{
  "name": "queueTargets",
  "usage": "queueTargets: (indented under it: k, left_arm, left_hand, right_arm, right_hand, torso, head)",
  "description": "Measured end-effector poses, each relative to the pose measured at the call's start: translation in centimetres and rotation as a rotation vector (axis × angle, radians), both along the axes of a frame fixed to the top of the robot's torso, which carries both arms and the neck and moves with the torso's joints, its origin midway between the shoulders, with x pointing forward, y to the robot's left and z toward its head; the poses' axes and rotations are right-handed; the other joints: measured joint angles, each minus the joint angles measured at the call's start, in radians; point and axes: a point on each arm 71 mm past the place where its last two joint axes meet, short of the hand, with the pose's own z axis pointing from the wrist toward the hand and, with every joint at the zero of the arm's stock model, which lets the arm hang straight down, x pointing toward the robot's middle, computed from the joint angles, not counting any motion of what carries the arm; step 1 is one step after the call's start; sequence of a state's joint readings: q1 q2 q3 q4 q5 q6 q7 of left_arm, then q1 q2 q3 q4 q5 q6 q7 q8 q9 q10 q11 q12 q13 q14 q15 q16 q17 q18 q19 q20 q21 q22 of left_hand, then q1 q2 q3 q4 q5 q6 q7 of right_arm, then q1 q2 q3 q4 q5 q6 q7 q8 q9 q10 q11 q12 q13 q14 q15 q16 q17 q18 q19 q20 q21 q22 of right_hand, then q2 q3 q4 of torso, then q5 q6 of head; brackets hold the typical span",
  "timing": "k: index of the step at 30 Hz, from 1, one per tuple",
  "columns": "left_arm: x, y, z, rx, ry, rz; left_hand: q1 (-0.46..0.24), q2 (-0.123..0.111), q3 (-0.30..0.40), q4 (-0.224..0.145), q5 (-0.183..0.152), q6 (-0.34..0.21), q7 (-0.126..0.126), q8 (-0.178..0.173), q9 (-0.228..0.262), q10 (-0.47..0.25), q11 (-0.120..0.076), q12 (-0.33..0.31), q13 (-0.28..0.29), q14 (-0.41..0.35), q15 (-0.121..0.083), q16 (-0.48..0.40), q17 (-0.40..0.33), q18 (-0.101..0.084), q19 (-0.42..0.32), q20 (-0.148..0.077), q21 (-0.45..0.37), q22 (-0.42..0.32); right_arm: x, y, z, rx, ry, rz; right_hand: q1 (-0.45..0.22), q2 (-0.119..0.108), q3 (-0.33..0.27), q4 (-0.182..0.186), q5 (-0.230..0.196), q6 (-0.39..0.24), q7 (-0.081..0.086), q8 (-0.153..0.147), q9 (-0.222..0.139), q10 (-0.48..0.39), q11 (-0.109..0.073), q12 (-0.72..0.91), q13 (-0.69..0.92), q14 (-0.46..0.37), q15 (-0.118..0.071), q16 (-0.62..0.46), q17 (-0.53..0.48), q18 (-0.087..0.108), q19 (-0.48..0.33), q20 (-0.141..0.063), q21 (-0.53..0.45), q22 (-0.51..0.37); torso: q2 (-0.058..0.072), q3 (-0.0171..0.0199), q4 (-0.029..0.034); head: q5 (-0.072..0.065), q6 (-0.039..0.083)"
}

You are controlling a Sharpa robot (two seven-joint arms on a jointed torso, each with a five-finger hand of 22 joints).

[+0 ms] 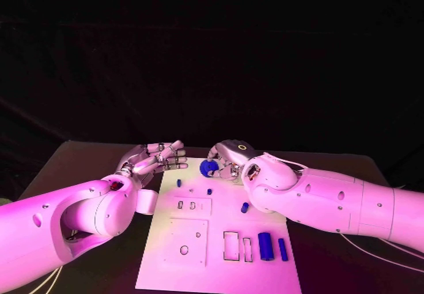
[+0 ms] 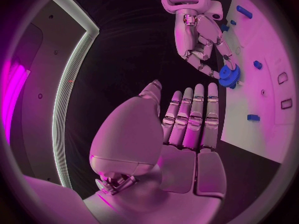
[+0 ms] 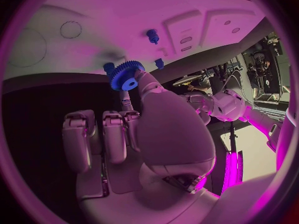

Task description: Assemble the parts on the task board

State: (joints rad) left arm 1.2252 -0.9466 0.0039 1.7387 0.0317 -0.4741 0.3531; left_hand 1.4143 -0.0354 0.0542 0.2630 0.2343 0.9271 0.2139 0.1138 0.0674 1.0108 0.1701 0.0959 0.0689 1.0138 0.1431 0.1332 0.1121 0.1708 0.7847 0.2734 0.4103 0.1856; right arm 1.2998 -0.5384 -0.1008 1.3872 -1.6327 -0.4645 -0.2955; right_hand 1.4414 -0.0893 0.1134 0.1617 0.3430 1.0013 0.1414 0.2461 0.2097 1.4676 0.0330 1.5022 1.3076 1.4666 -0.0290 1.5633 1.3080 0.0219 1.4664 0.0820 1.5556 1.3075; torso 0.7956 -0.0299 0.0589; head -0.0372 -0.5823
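**Left wrist: right hand holds a gear at the board's edge**

I see my left hand [image 2: 187, 129] in the middle, palm up, fingers [image 2: 194, 112] straight and close together, holding nothing. Beyond its fingertips the right hand [image 2: 202, 37] reaches down and pinches a blue gear [image 2: 229, 74] at the edge of the board [image 2: 261, 119]. On the board I make out a small blue peg [image 2: 257, 64], another blue part [image 2: 253, 117] lying flat nearer my left hand, and a longer blue piece [image 2: 244, 11] farther off. Two rectangular slots [image 2: 284, 90] sit in the plate. Black cloth hangs behind both hands.
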Motion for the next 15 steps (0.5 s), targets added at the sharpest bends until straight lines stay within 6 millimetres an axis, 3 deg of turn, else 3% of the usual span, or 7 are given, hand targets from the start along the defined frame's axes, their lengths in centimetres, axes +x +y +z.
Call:
queueTargets:
  k: [15]
  left_arm:
    - [0.0,-0.1,0.0,0.0,0.0,-0.002]
  left_hand:
    - [0.0,0.0,0.0,0.0,0.0,0.0,0.0,0.0,0.0,0.0,0.0,0.0,0.0,0.0,0.0,0.0,0.0,0.0,0.0,0.0,0.0,0.0]
  right_arm:
    - [0.4,1.3,-1.4,-0.038,0.019,0.0]
  right_hand:
    - [-0.014,-0.007,0.006,0.006,0.0,-0.001,-0.002,-0.009,0.0,0.0,0.0,0.0,0.0,0.0,0.0,0.0,0.0,0.0,0.0,0.0,-0.001,0.0]
  torso:
    - [0.001,0.002,-0.0023]
  head:
    - [0.01,-0.008]
